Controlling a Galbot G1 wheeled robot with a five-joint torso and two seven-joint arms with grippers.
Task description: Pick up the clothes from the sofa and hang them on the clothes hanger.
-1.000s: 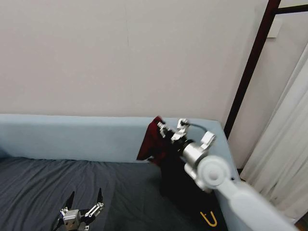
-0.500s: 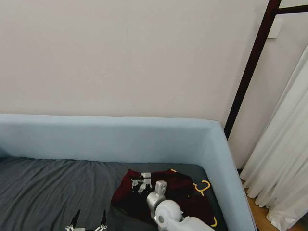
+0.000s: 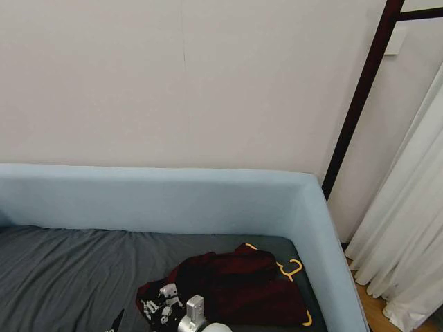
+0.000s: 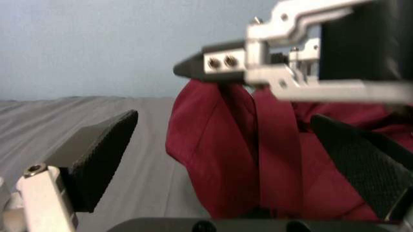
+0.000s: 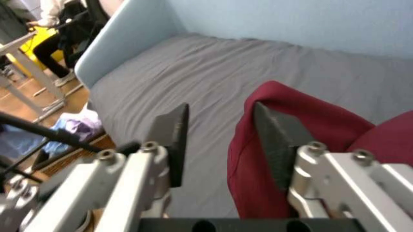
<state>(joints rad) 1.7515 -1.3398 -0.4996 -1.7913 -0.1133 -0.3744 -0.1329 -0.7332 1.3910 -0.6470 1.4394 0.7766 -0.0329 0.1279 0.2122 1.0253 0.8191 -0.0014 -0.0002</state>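
Head view: the dark red garment (image 3: 242,283) lies at the right end of the sofa (image 3: 138,200) seat. At its edge sits the right gripper (image 5: 219,111), jaws spread; the left gripper (image 4: 223,118) is close by, jaws also spread. This looks like the release step: next needs a firm pinch on a fold.
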